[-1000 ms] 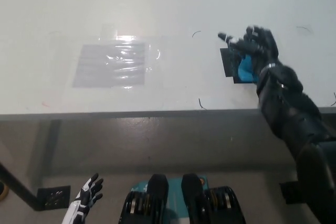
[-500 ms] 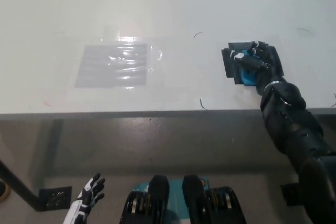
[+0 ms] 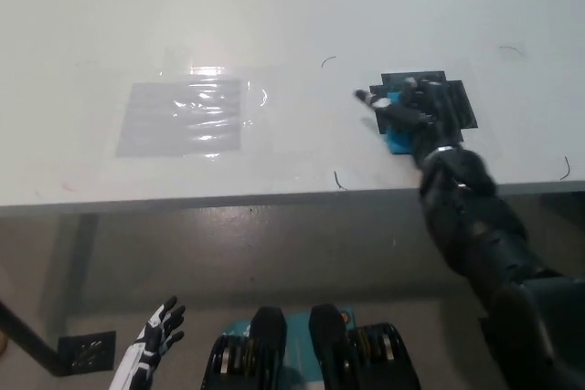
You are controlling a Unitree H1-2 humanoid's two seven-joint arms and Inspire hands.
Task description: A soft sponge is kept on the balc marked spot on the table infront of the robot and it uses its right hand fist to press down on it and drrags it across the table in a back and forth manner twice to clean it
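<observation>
The sponge (image 3: 398, 137) is bright blue and soft-looking, lying flat on the white counter (image 3: 274, 15) near its front edge, toward the right end. Only its left and front portions show; the rest is covered. It lies at the left front part of the black marked spot (image 3: 462, 102), a dark rectangular patch extending behind and to the right.

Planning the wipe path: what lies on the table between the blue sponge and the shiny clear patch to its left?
In the head view, only bare white table lies between the sponge and the clear patch, apart from small black pen marks.
</observation>
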